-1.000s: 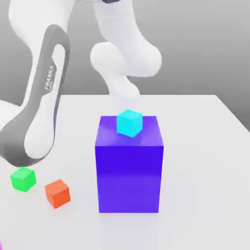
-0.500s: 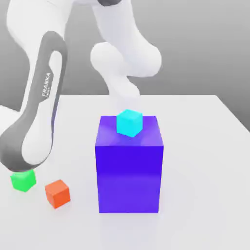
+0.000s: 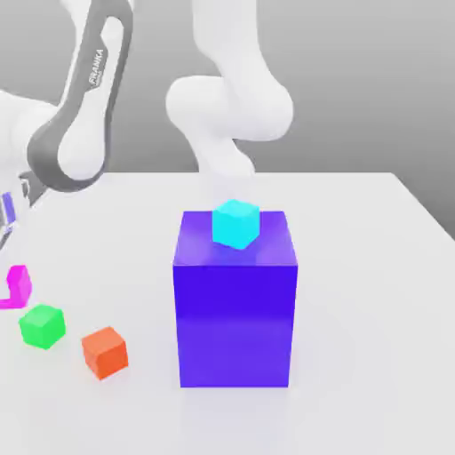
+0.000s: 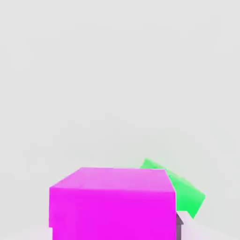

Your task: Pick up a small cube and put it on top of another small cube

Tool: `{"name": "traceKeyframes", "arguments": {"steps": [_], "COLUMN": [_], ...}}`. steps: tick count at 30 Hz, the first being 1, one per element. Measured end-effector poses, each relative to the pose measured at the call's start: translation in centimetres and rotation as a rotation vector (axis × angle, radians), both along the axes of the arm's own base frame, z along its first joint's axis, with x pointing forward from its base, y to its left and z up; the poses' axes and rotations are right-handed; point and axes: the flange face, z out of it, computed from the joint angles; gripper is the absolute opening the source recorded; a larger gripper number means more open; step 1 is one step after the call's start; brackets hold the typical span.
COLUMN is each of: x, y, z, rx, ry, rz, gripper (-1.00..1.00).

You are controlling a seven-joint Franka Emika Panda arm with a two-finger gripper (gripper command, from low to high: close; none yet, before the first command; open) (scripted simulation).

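The arm has swung away, so the pink cube [image 4: 112,204] now shows held in the claw, the green cube [image 4: 185,187] just behind it. No stacking yet.

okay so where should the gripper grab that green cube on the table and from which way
Probably from straight above, closing on two opposite vertical faces of the green cube. It sits flat on the table with its top unobstructed. Pick the pair of faces that keeps a finger away from the orange cube close beside it.
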Motion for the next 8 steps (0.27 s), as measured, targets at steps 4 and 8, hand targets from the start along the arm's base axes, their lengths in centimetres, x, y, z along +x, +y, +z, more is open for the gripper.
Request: {"name": "traceKeyframes", "arguments": {"steps": [4,8], "x": [0.3,0.3], "y": [1.0,1.2], "z": [-3.7,-5.7], "rx": [0.003,0.003], "ry": [-0.004,-0.003], "rz": [0.017,0.019], "gripper": [-1.0,1.0]}}
